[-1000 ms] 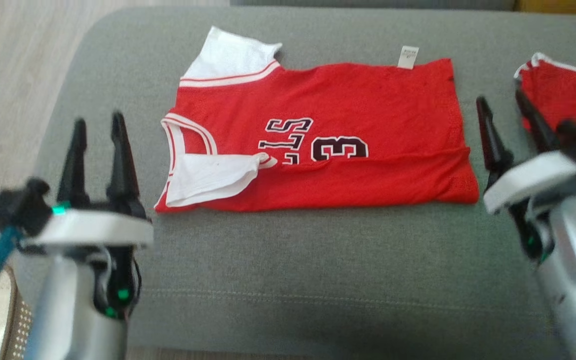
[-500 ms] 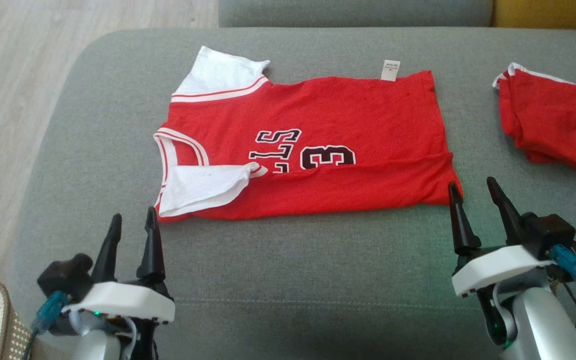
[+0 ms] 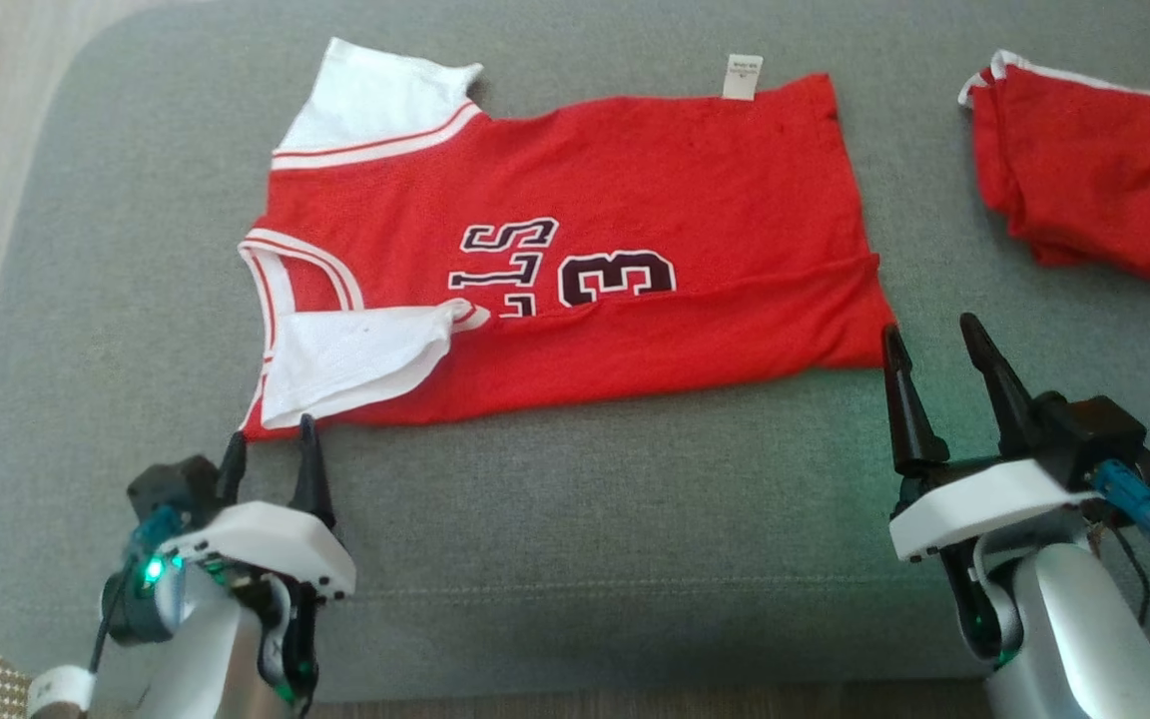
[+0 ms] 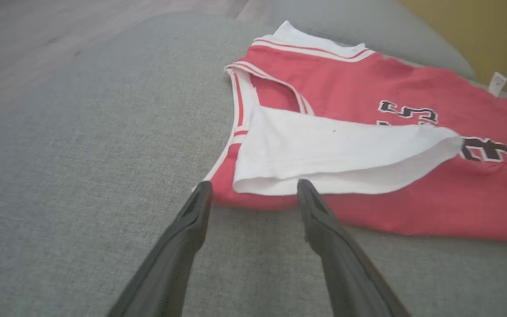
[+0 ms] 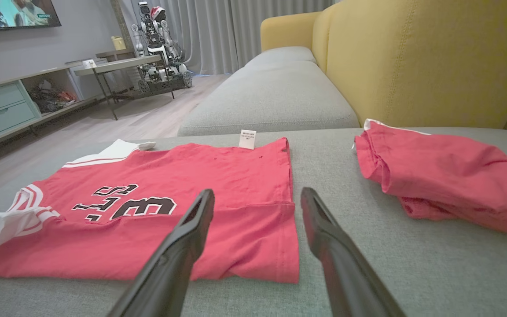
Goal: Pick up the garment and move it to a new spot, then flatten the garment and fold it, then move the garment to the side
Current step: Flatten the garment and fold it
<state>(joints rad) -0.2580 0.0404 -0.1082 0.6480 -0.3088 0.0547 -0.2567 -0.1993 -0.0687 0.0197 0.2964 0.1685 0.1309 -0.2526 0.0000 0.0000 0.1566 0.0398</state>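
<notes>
A grey sofa cushion point(image 3: 575, 519) spans the head view. One red shirt point(image 3: 655, 190) with white sleeves lies flat across the upper middle, its near edge folded over. A second, bunched red garment point(image 3: 1084, 180) sits apart at upper right. There are two grippers. The left gripper point(image 3: 272, 434), lower left, is spread wide and empty at the shirt's corner. The right gripper point(image 3: 931, 332), lower right, is equally wide and empty beside the hem. One white label point(image 3: 742, 77) juts from the shirt's top edge.

A grey sofa cushion point(image 3: 575, 519) carries 2 red garments. The jersey point(image 3: 635, 200), marked with a 3, lies flat with its near corners just ahead of the left tool point(image 3: 272, 431) and the right tool point(image 3: 931, 330). A crumpled red piece point(image 3: 1084, 190) lies apart from the jersey, farther beyond the right tool and to its right.
</notes>
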